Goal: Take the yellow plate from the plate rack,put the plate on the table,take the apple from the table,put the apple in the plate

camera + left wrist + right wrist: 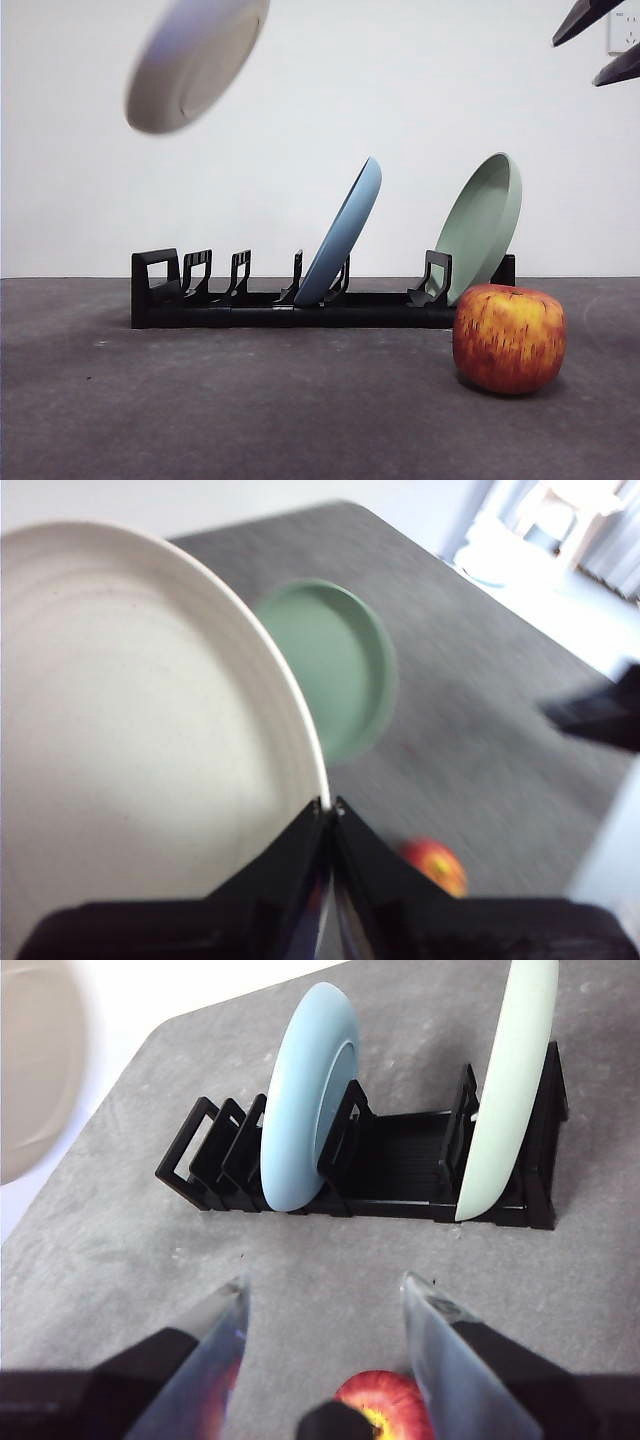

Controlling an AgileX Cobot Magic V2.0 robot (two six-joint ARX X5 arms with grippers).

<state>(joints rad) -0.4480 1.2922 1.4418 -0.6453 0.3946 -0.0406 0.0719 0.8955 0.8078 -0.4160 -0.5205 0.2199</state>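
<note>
The cream yellow plate hangs tilted high in the air at the upper left, well above the black plate rack. My left gripper is shut on the plate's rim. The plate also shows in the right wrist view. The red-yellow apple rests on the grey table in front of the rack's right end; it also shows in the left wrist view. My right gripper is open, hovering above the apple; its black tips show at the top right corner.
A blue plate leans in the rack's middle and a pale green plate in its right end. The rack's left slots stand empty. Open table lies in front of the rack and to the apple's left.
</note>
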